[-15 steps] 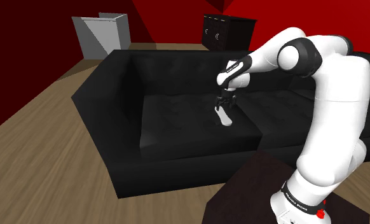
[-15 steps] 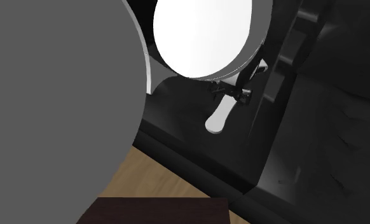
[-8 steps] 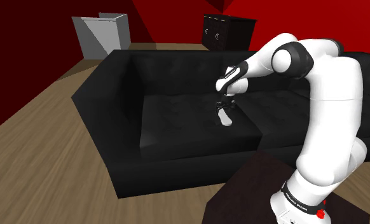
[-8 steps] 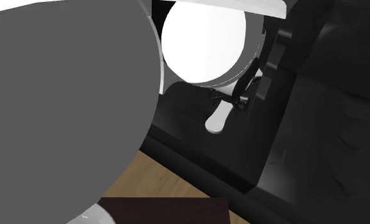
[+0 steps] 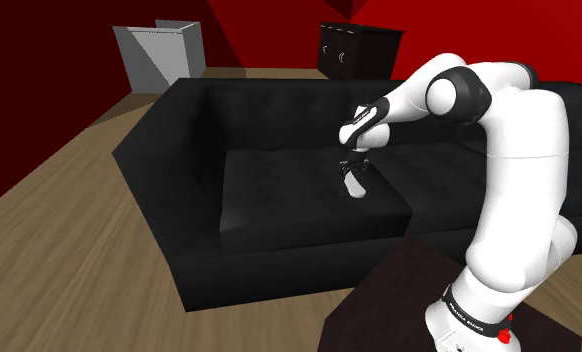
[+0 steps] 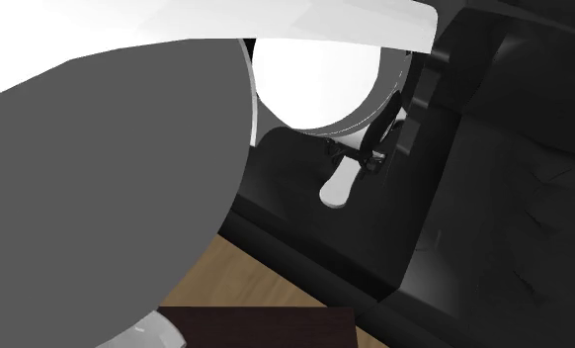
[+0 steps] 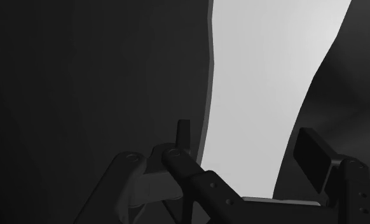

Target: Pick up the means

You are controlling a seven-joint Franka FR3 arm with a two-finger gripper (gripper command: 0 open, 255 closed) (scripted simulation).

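Observation:
The task's object is a plain white, elongated piece (image 5: 353, 185) lying on the black sofa seat (image 5: 279, 190). It appears in the second exterior view as a white club-shaped piece (image 6: 337, 186). My black gripper (image 5: 353, 165) points down onto its upper end, and the same gripper (image 6: 360, 156) sits just above the piece in the second exterior view. In the wrist view the white piece (image 7: 260, 95) runs between my fingers. My gripper (image 7: 248, 143) is open around it, one finger (image 7: 184, 133) on each side. The piece still rests on the cushion.
The sofa's armrest and backrest rise around the seat. A grey open box (image 5: 164, 55) and a dark cabinet (image 5: 354, 50) stand behind the sofa. My dark stand (image 5: 399, 300) is at the lower right. The arm's large grey link (image 6: 98, 198) covers the second exterior view's left.
The hand came down a little onto the white piece's upper end and the fingers stayed open around it. The piece itself has turned a little.

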